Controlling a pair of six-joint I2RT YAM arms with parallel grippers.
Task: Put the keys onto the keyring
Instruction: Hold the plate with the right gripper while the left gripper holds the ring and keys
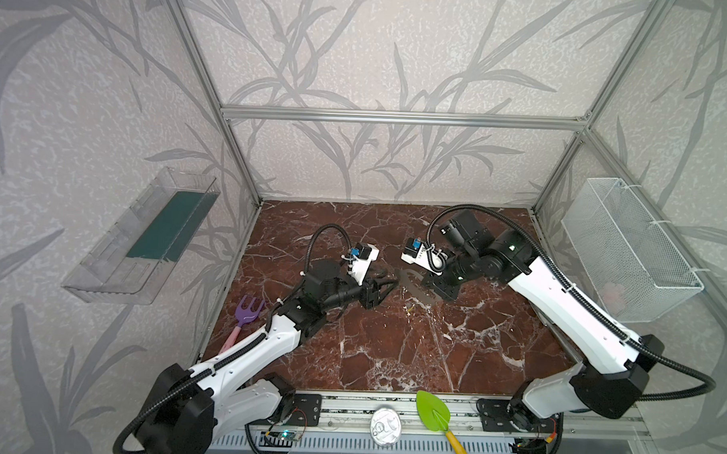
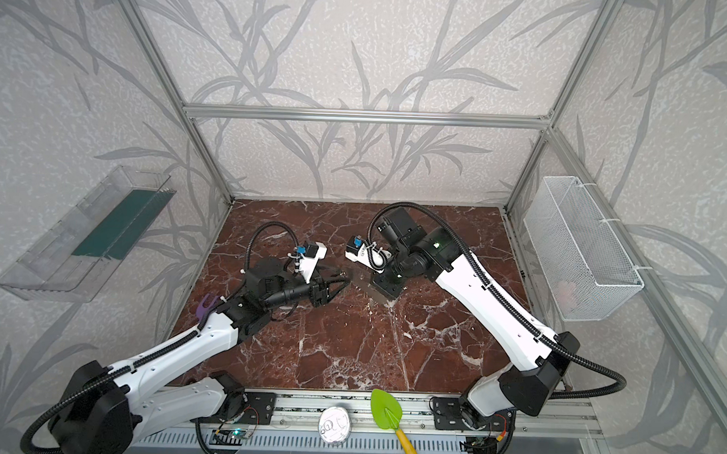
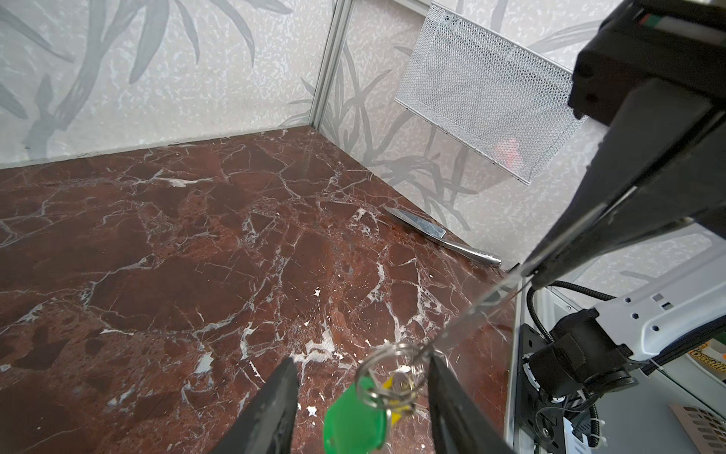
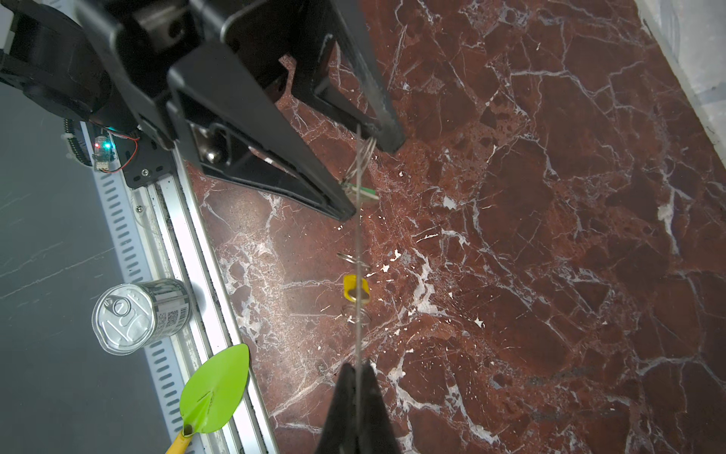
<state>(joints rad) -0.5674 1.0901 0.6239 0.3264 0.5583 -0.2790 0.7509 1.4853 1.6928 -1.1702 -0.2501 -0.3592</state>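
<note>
- A purple fork-shaped plastic toy [image 1: 248,311] lies at the left edge of the red-brown marble tabletop [image 1: 390,353]; a silvery table knife [image 3: 440,236] lies along its right edge
- A tin can [image 1: 385,426] and a green leaf-shaped trowel [image 1: 432,409] rest on the front rail
- The right gripper [image 4: 356,367] is clamped on the flat grey D-shaped keyring plate [image 3: 471,310], held on edge above mid-tabletop
- The left gripper [image 3: 361,357] has its jaws apart around the green-tagged silvery key [image 3: 353,416], whose wire ring sits at the plate's free end
- The yellow-tagged key [image 4: 355,289] hangs beneath the plate
</note>
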